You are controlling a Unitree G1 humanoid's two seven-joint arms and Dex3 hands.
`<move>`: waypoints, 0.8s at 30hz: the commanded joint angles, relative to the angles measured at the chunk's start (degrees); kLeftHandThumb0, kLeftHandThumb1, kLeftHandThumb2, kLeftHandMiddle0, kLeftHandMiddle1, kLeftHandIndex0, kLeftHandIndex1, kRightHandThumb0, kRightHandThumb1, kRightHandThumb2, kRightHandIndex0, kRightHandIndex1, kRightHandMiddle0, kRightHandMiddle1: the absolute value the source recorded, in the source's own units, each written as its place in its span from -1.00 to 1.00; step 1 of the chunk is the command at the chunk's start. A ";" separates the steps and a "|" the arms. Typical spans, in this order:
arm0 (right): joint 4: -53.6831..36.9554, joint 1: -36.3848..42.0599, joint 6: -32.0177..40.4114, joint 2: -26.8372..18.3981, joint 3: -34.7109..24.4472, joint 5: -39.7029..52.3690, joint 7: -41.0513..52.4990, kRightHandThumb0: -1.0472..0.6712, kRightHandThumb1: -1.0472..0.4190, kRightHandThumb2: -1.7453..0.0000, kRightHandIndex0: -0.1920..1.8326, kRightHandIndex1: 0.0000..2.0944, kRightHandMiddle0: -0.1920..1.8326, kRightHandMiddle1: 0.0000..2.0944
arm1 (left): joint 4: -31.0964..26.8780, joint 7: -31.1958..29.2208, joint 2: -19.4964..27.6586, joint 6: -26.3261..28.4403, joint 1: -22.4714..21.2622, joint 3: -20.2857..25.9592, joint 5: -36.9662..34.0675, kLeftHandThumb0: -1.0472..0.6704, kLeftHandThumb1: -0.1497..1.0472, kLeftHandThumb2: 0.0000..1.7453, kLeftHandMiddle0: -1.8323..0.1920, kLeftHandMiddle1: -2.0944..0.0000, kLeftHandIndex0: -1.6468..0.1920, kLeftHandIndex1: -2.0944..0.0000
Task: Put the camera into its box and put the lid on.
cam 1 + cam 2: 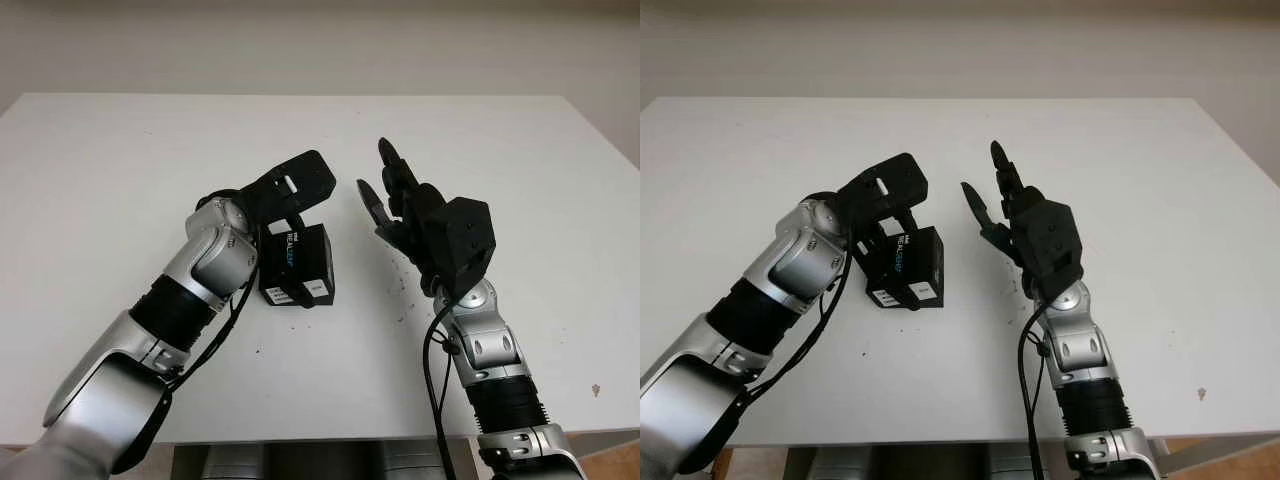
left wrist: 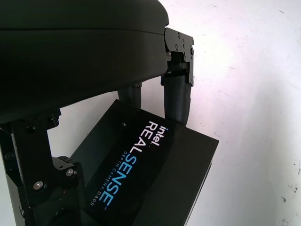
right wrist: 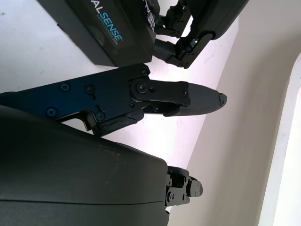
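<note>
The black camera box [image 1: 300,262], lid on and printed "Intel RealSense", sits on the white table [image 1: 110,160] near the middle. My left hand [image 1: 287,205] hangs over its far end. In the left wrist view two fingers [image 2: 176,96] press against the box's [image 2: 150,179] far edge and the thumb sits at the opposite side, so the hand is closed around it. My right hand [image 1: 388,195] is raised off the table just to the right of the box, open and holding nothing. The right wrist view shows the box [image 3: 101,28]. The camera itself is hidden.
White tabletop stretches on all sides of the box, with a few small dark specks [image 1: 403,290] near my right forearm. The table's front edge [image 1: 330,428] runs close below both arms.
</note>
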 commanded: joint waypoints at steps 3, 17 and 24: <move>-0.56 -0.09 -1.03 0.19 0.03 -0.34 -0.44 -0.61 -1.00 0.51 -0.85 -0.94 -0.82 -0.94 | 0.04 -0.14 -2.06 -0.76 -1.09 -0.59 -0.70 -0.15 1.00 -0.49 0.42 -1.00 0.95 -0.93; -0.14 0.22 -1.80 0.50 -0.22 -0.13 -0.55 -0.61 -1.00 0.51 -0.85 -0.94 -0.82 -0.94 | -0.67 -14.87 5.70 -12.25 -3.54 -13.94 7.11 -0.58 1.00 -0.50 0.99 0.98 1.00 0.98; 0.40 0.35 -2.87 0.44 -0.17 -0.17 -0.50 -0.62 -1.00 0.51 -0.84 -0.94 -0.82 -0.95 | -2.73 -17.87 6.33 -14.62 -2.41 -14.58 10.81 -0.71 1.00 -0.44 1.00 1.00 1.00 1.00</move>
